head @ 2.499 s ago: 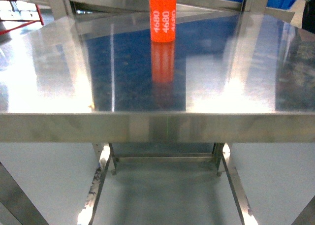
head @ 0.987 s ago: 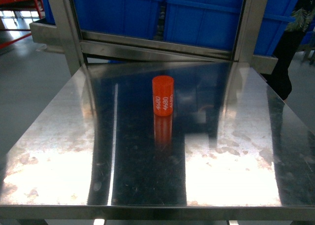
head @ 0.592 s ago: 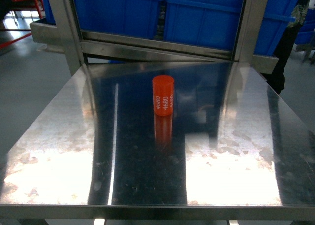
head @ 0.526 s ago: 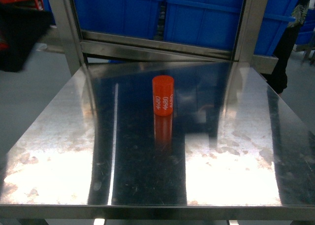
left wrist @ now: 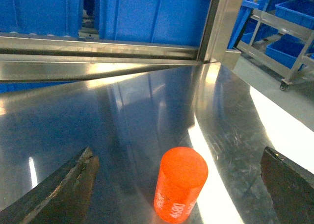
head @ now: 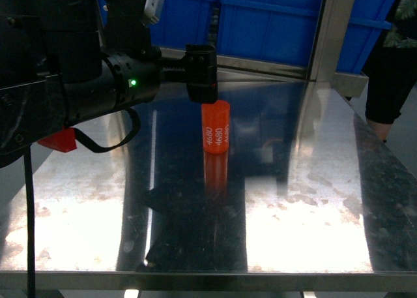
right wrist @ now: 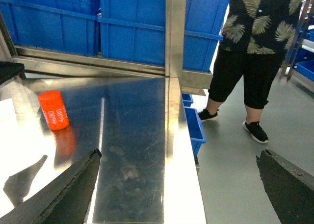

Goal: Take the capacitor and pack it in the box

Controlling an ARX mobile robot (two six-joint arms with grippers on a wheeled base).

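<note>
The capacitor [head: 216, 130] is an orange cylinder printed "4680", standing upright on the steel table [head: 293, 200]. My left gripper [head: 202, 83] reaches in from the left and hangs just in front of and above the capacitor's top. In the left wrist view the left gripper [left wrist: 177, 155] is open, its dark fingers [left wrist: 64, 189] wide apart on either side of the capacitor [left wrist: 180, 182], touching nothing. My right gripper [right wrist: 177, 155] is open and empty over the table's right edge, with the capacitor [right wrist: 54, 110] far to its left. The box is out of view.
Blue bins [head: 273, 17] sit on a steel rack behind the table, with an upright post [head: 326, 30] at the back right. A person [right wrist: 250, 47] stands on the floor right of the table. A small blue bin [right wrist: 194, 131] sits under the table's edge.
My left arm has swung into the head view from the left and now has its gripper at the capacitor. The capacitor has not moved. The person has stepped closer at the right.
</note>
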